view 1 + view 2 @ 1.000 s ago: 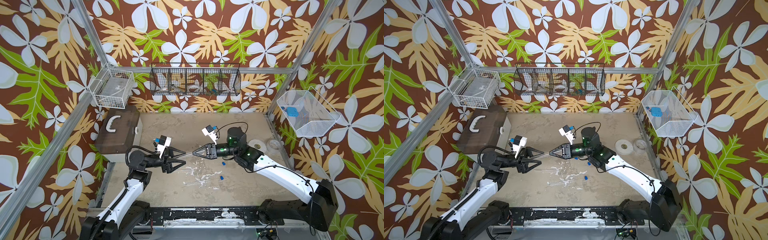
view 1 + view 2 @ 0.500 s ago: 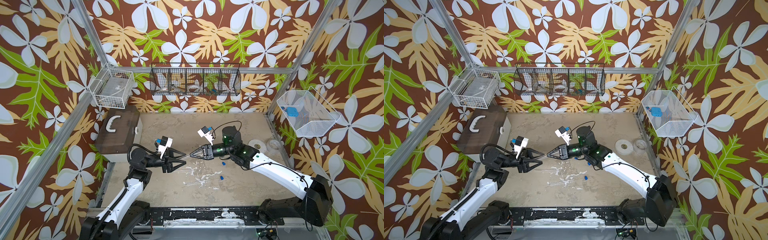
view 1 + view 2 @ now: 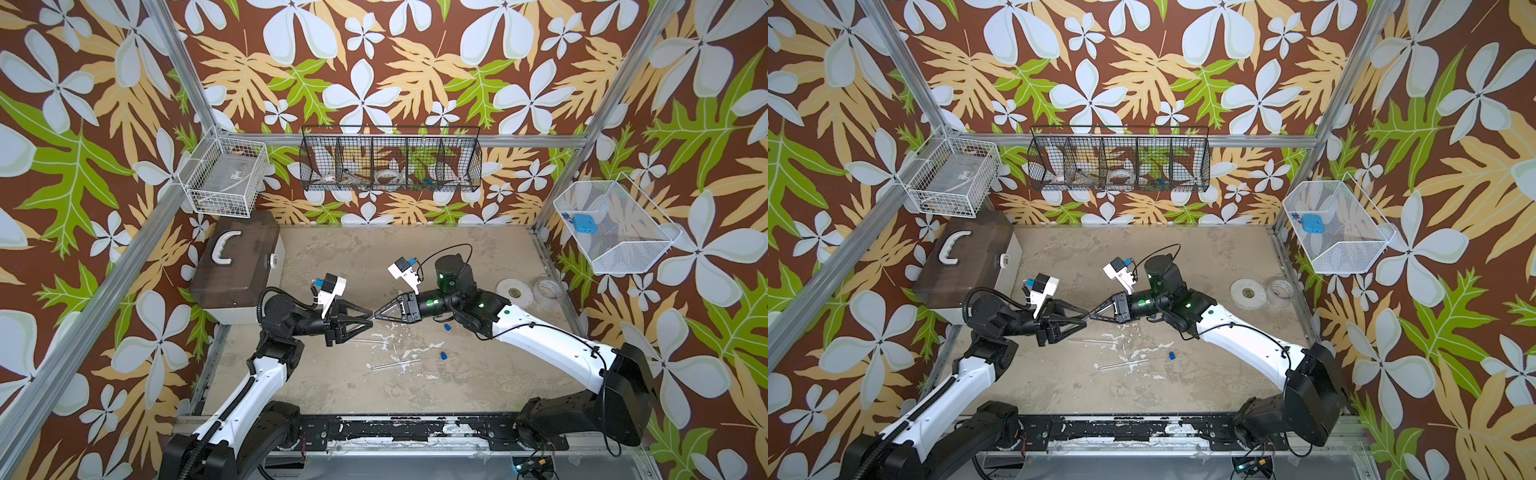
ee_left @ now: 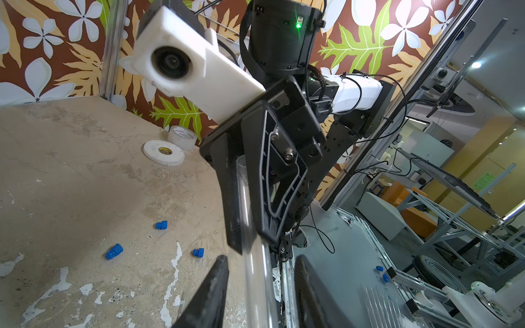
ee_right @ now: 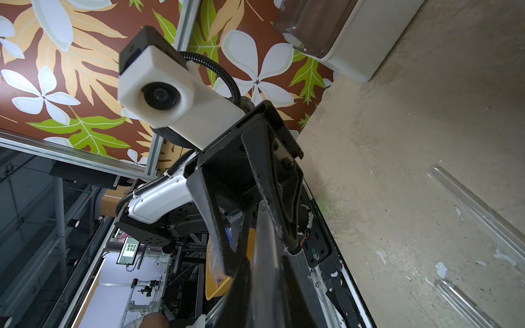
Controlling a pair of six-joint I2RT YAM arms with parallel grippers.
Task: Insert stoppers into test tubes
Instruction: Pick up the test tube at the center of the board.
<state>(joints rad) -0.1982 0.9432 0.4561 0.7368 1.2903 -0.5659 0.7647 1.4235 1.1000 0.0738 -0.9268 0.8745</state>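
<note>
Clamping my right fingers (image 4: 235, 215) on a clear test tube (image 4: 257, 272), I am holding it off the bench (image 3: 374, 257), roughly level and pointing toward my left arm. My left fingers (image 4: 211, 298) are standing apart, one on each side of the tube near its free end. In the left wrist view a thin gap is showing on both sides, so they are not pinching it. In both top views the two sets of fingertips are meeting almost tip to tip above the middle of the bench. Two other test tubes (image 3: 395, 364) are lying flat on the bench. One is just beside my left fingers, and the other is lying a little farther toward my base. Three blue stoppers (image 4: 161, 225) are lying loose on the bench on my right arm's side, spread out and touching neither each other nor any tube. Farther out, two tape rolls (image 3: 515, 291) are sitting side by side near the bench's right edge. A brown-lidded box (image 3: 237, 274) is resting at the rear left corner.
</note>
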